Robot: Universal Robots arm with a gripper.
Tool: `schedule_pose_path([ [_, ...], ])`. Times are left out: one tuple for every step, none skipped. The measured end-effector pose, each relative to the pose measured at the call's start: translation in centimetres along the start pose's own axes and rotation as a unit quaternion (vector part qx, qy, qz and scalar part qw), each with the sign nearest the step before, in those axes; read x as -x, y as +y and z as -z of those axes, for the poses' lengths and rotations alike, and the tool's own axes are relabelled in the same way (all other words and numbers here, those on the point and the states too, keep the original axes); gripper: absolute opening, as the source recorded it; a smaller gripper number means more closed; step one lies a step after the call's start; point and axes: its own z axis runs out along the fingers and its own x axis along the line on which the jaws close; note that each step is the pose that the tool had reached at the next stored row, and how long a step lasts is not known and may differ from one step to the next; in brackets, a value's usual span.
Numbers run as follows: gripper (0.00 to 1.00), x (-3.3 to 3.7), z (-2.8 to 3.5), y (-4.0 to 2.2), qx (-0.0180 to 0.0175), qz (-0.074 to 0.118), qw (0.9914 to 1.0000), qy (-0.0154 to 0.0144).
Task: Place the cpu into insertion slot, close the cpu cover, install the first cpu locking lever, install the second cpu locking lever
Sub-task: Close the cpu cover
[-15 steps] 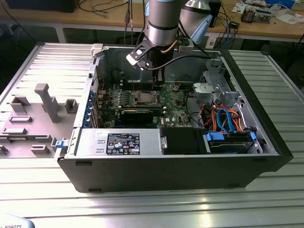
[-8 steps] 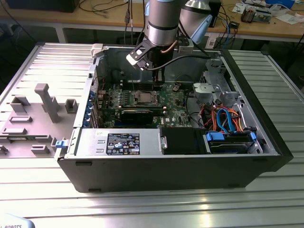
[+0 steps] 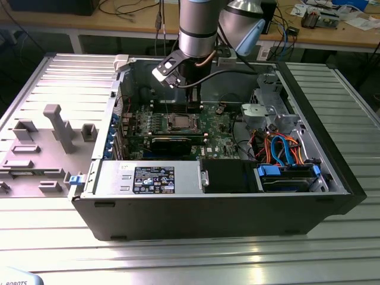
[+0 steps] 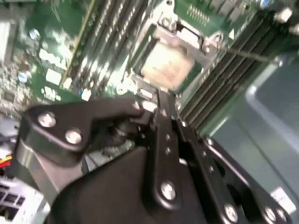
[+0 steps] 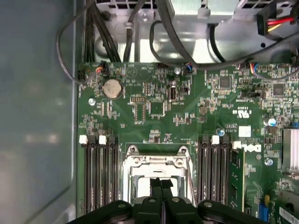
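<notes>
The cpu (image 4: 168,67), a dull silver-grey square, lies in the insertion slot (image 3: 180,123) on the green motherboard. The cpu cover (image 5: 156,161), a silver frame, lies down over the slot, and the chip shows through its window. My gripper (image 5: 161,183) is shut, fingertips pressed together with nothing between them. It hovers just over the slot's edge. In the exterior view the gripper (image 3: 193,105) hangs inside the open computer case, right behind the slot. A thin metal rod (image 4: 243,53) runs from the slot's corner out across the memory slots.
Long memory slots (image 5: 98,172) flank the socket on both sides. A black expansion card (image 3: 172,142) lies in front of it. A drive cage with blue and orange cables (image 3: 285,151) fills the case's right end. A grey fixture tray (image 3: 53,130) sits beside the case.
</notes>
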Motion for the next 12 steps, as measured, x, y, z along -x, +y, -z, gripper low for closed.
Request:
schedule_pose_path([
  [0.11,0.00,-0.08,-0.05,-0.0004,0.000,1.00000,0.0000],
  [0.11,0.00,-0.18,-0.11,-0.0011,0.000,1.00000,0.0001],
  [0.11,0.00,-0.31,-0.20,-0.0019,0.000,1.00000,0.0001],
  [0.11,0.01,-0.45,-0.32,-0.0035,0.000,0.99999,0.0001],
  [0.11,0.01,-0.57,-0.54,-0.0048,0.000,0.99999,0.0001],
  [0.11,0.01,-0.68,-0.80,-0.0062,0.000,0.99998,0.0001],
  [0.11,0.01,-0.78,-1.02,-0.0077,0.000,0.99997,0.0001],
  [0.11,0.00,-0.87,-1.30,-0.0090,0.000,0.99996,0.0001],
  [0.11,0.00,-0.98,-1.58,-0.0102,0.000,0.99995,0.0001],
  [0.11,0.00,-1.08,-1.85,-0.0115,0.000,0.99993,0.0001],
  [0.11,0.00,-1.20,-2.17,-0.0127,0.000,0.99992,0.0001],
  [0.11,0.00,-1.30,-2.44,-0.0138,0.000,0.99990,0.0002],
])
